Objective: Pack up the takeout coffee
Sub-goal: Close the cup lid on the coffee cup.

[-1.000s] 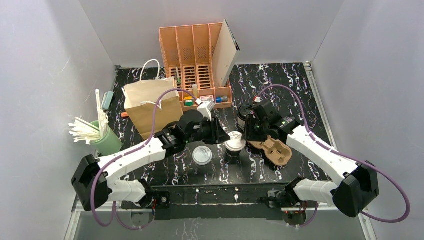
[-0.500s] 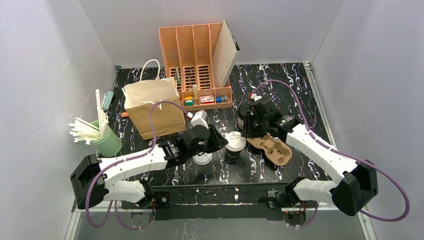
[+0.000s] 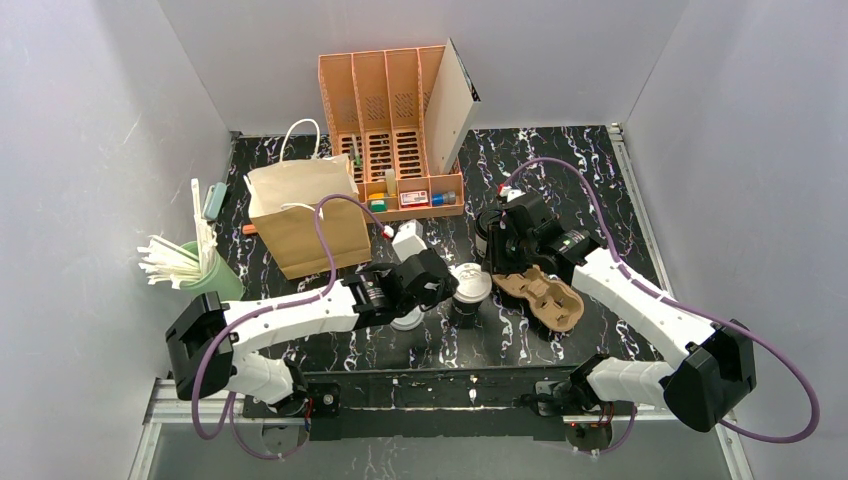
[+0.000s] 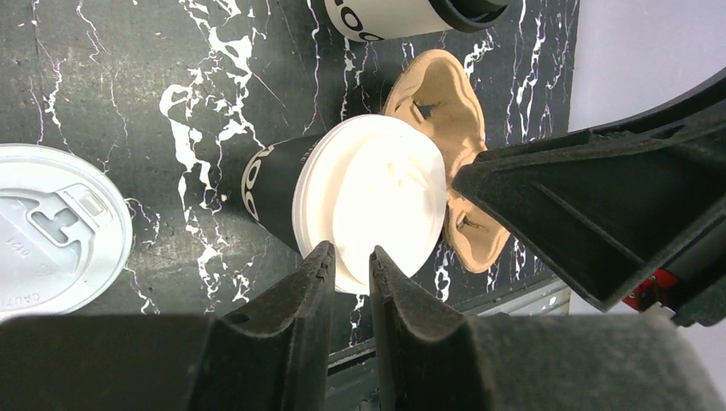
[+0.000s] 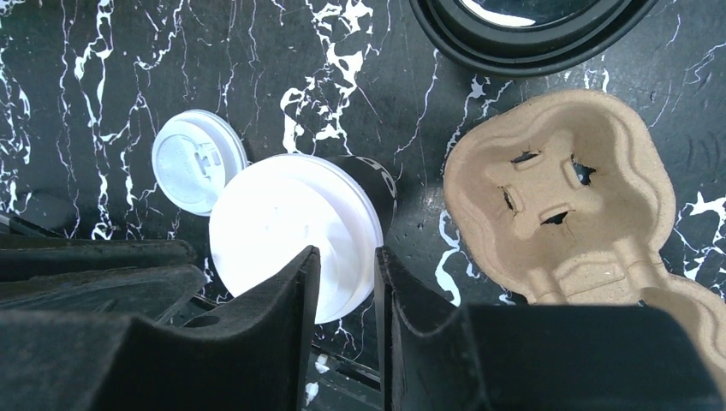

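The takeout coffee, a white cup with a black lid, stands at mid-table and shows at the top edge of the left wrist view. In front of it stands a black cup with a white lid. My left gripper hangs just left of and above that black cup, jaws a narrow gap apart, nothing between them. My right gripper hovers between the two cups, also narrowly open and holding nothing.
A tan pulp cup carrier lies right of the cups. A flat white lid lies left, partly under my left arm. A brown paper bag, orange organizer and green cup of straws stand behind and left.
My left arm has swung forward and right, bringing its gripper down beside the black cup and covering the flat lid. The right arm has shifted only slightly.
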